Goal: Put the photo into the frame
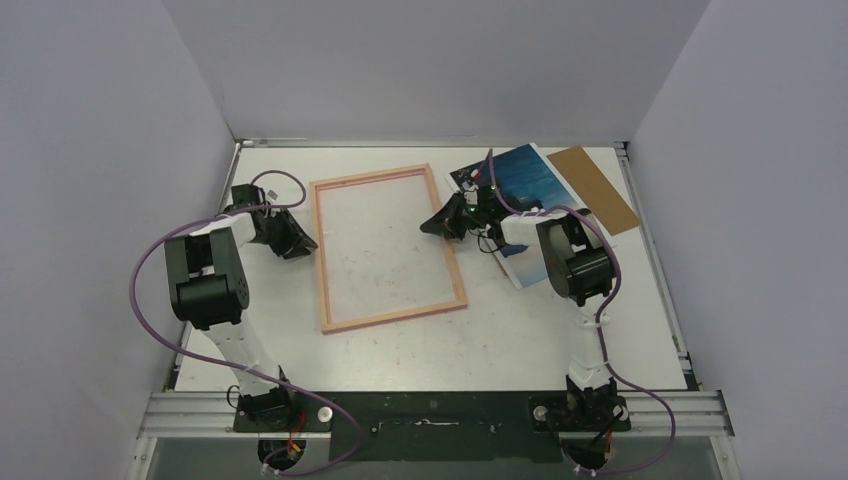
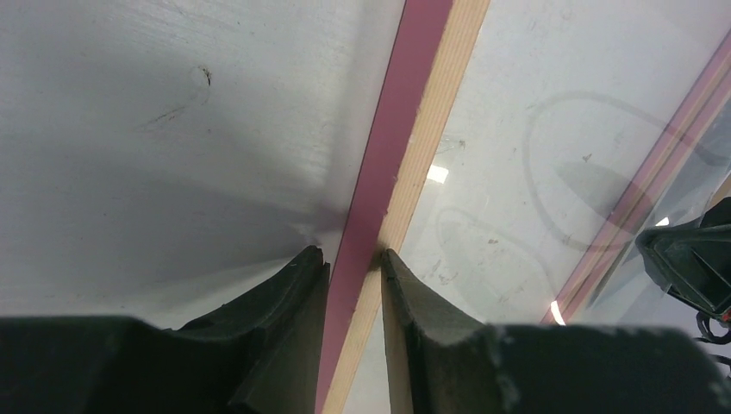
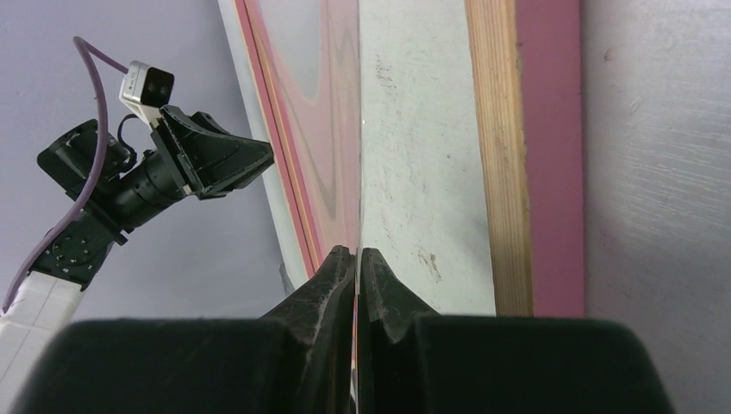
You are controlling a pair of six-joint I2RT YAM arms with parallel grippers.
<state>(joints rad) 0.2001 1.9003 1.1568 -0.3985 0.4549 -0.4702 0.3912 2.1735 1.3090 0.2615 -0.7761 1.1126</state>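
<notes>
The frame [image 1: 395, 317] is lying flat in the middle of the worktop [image 1: 500, 345], showing its pale wooden side. The left gripper [image 2: 349, 259] is at the outer edge of the frame's left rail, its jaws partly open. The right gripper [image 3: 357, 254] is pinching the edge of a clear sheet [image 3: 340, 129] by the frame's right rail, its jaws almost together. The photo [image 1: 527, 180] is lying picture side up under the right arm, outside the frame and next to a brown board [image 1: 592, 188].
</notes>
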